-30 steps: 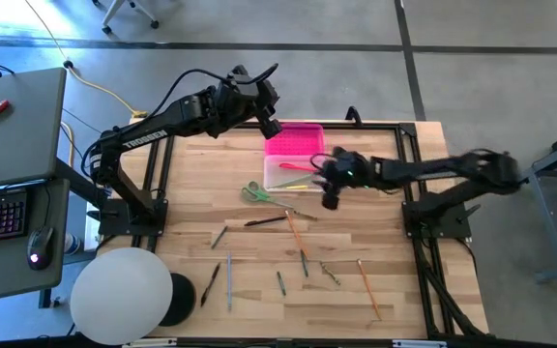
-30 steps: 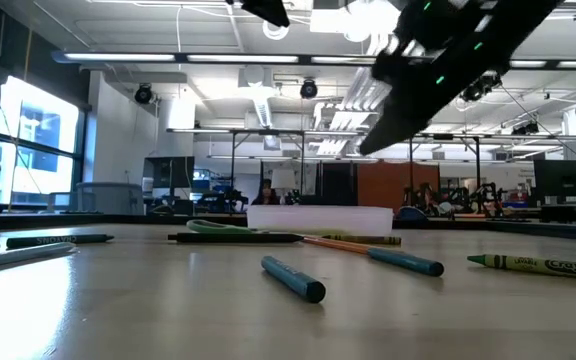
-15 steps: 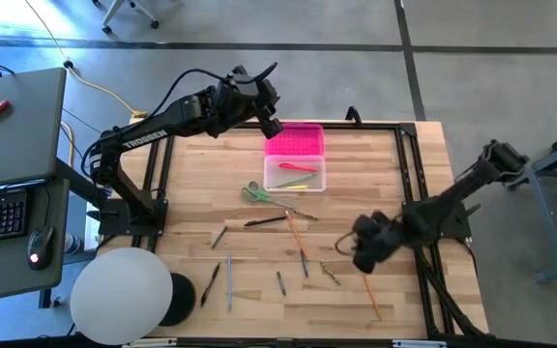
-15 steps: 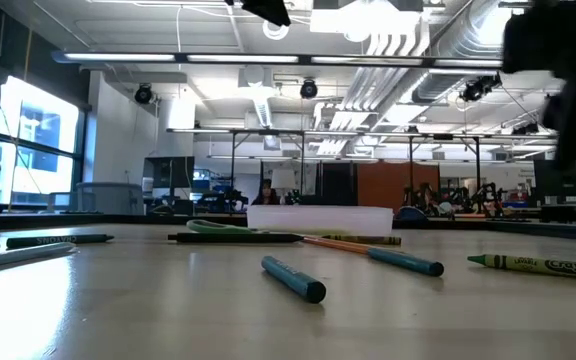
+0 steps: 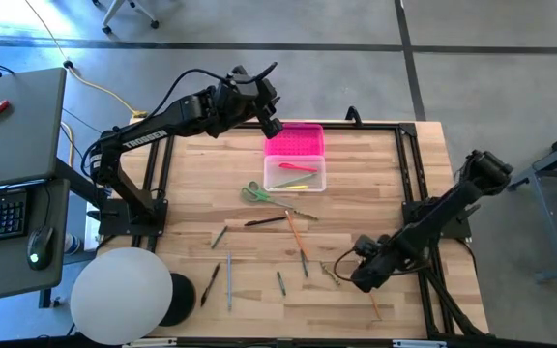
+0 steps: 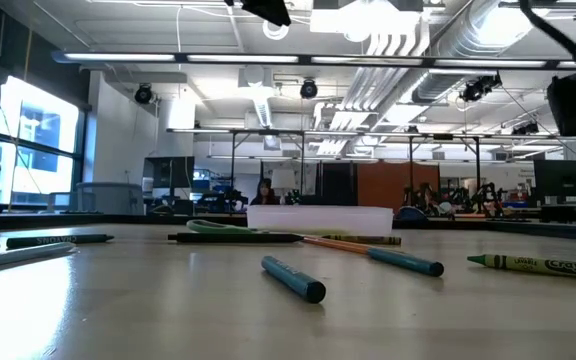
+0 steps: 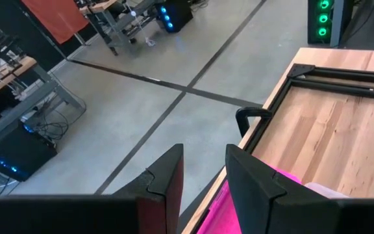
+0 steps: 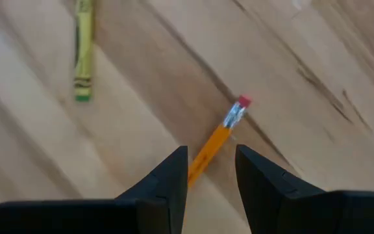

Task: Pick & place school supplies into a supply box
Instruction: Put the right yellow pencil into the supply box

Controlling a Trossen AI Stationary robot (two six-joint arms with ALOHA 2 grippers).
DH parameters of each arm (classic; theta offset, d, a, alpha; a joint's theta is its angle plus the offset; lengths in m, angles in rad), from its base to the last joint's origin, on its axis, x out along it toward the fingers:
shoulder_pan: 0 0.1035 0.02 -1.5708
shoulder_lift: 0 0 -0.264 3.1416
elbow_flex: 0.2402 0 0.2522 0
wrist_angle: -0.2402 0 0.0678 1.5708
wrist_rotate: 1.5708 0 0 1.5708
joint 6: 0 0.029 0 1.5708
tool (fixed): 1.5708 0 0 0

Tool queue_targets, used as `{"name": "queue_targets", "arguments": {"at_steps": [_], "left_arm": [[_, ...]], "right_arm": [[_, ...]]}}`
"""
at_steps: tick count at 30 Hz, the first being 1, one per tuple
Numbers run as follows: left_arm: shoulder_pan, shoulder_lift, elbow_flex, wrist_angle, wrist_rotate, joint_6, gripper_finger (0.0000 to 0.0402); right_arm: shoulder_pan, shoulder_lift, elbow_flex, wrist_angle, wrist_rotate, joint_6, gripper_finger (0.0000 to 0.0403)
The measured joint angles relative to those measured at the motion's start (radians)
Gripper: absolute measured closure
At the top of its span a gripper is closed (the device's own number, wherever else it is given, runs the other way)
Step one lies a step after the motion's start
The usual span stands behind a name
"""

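Observation:
The supply box lies open at the table's far middle, its pink lid (image 5: 298,140) flat behind the clear base (image 5: 295,175), which holds a pink-red and a yellow piece. My left gripper (image 5: 271,127) is open over the lid's far left corner (image 7: 219,198). My right gripper (image 5: 357,277) is open and low at the near right. Its fingers stand on either side of an orange pencil (image 8: 213,143) that lies flat on the table, eraser end (image 8: 242,103) ahead of them. The pencil's other end shows in the high view (image 5: 374,305). My left gripper stands with its fingers apart above the pink lid's far left corner (image 7: 219,198); it is well clear of the lid.
Green scissors (image 5: 254,193), a black pen (image 5: 264,221), another orange pencil (image 5: 296,232) and several pens and crayons (image 5: 228,280) lie scattered mid-table. A yellow-green crayon (image 8: 82,52) lies near my right gripper. A white round object (image 5: 124,295) sits at the near left corner.
My right gripper has swung from above the box toward the table's near right and gone down over the orange pencil. The pencil and the other supplies have not moved.

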State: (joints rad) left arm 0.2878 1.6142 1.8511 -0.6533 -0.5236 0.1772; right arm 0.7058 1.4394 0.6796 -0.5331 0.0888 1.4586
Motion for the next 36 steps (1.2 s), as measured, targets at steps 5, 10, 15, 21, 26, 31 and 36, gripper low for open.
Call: {"name": "queue_targets", "arguments": {"at_steps": [5, 10, 15, 21, 26, 31, 36], "left_arm": [[0.0, 0.0, 0.0, 0.0, 0.0, 0.0, 0.0254], [0.0, 0.0, 0.0, 0.0, 0.0, 0.0, 0.0254], [0.0, 0.0, 0.0, 0.001, 0.0, 0.021, 0.0254], [0.0, 0.0, 0.0, 0.001, -0.001, 0.026, 0.0254], [0.0, 0.0, 0.0, 0.001, -0.002, 0.027, 0.0254], [0.0, 0.0, 0.0, 0.002, -0.002, 0.027, 0.0254], [0.0, 0.0, 0.0, 0.002, -0.002, 0.027, 0.0254]], "right_arm": [[-0.033, 0.029, 0.0, -0.005, 0.026, -0.003, 0.0295], [-0.062, 0.07, 0.004, -0.005, 0.043, -0.075, 0.0295], [-0.086, 0.122, 0.005, -0.009, 0.038, -0.12, 0.0306], [-0.088, 0.134, 0.005, -0.008, 0.05, -0.116, 0.0361], [-0.088, 0.135, 0.004, -0.006, 0.061, -0.129, 0.0397], [-0.088, 0.136, 0.003, -0.015, 0.089, -0.157, 0.0388], [-0.097, 0.139, 0.0, 0.012, 0.14, -0.233, 0.0387]]}}
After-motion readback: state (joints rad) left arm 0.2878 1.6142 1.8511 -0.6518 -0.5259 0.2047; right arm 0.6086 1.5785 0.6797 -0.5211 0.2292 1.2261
